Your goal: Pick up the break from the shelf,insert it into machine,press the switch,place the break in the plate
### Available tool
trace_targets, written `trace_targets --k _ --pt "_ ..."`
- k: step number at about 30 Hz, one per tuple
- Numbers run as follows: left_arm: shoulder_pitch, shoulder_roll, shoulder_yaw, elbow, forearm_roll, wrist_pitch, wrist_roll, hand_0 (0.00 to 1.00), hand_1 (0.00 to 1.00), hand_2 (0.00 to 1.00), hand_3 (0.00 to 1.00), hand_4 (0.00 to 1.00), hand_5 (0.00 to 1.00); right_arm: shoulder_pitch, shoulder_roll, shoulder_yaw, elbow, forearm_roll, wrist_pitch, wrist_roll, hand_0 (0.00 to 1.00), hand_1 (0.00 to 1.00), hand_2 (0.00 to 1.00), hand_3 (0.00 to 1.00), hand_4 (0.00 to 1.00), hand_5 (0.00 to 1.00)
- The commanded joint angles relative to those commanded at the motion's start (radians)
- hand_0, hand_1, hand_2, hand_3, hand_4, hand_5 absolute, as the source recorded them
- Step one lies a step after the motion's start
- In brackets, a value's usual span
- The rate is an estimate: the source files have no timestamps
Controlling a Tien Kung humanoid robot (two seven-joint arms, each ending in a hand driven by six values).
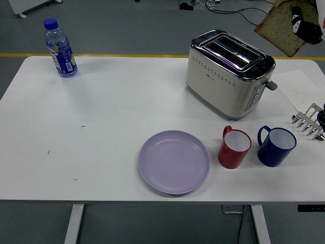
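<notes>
Head view: right hand (304, 26) gripping bread slice (280, 26)

Bright even overhead light, soft shadows, glare on toaster (229, 72) chrome, sharp pic.

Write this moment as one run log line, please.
step: carry to toaster | right robot hand: holds bread slice, raised | rack: empty | plate: empty

Toaster (229, 72) slots open above; 2 mugs (256, 146) crowd its near side.
</notes>
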Motion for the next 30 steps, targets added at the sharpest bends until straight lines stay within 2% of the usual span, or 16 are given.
trace_targets --k 4,9,11,20,26,30 --pt "-0.004 0.000 0.008 0.000 -0.008 -0.001 0.001 0.598 0.459 0.424 0.546 0.286 0.936 0.064 0.018 -0.042 -0.053 0.023 0.001 0.016 0.358 0.330 0.383 0.479 0.461 0.002" --pt "-0.008 0.000 0.019 0.000 -0.020 -0.001 0.001 0.598 0.458 0.424 0.546 0.286 0.936 0.134 0.066 -0.090 -0.140 0.051 -0.005 0.057 0.358 0.328 0.383 0.481 0.450 0.002" --pt "-0.008 0.000 0.021 0.000 -0.022 -0.001 0.002 0.598 0.458 0.424 0.546 0.286 0.936 0.142 0.073 -0.097 -0.152 0.054 -0.004 0.062 0.358 0.328 0.383 0.481 0.450 0.002" --pt "-0.011 0.000 0.040 0.000 -0.041 0.000 0.002 0.598 0.458 0.424 0.546 0.287 0.936 0.236 0.153 -0.165 -0.306 0.086 0.022 0.073 0.358 0.327 0.382 0.482 0.449 0.002" --pt "-0.011 0.000 0.048 0.000 -0.047 0.000 0.003 0.599 0.457 0.424 0.545 0.287 0.935 0.280 0.210 -0.167 -0.416 0.110 0.031 0.068 0.358 0.327 0.381 0.483 0.451 0.002" --pt "-0.012 0.000 0.054 0.000 -0.055 0.000 0.003 0.598 0.456 0.424 0.546 0.288 0.935 0.301 0.226 -0.169 -0.474 0.125 0.046 0.065 0.362 0.327 0.380 0.483 0.453 0.002"
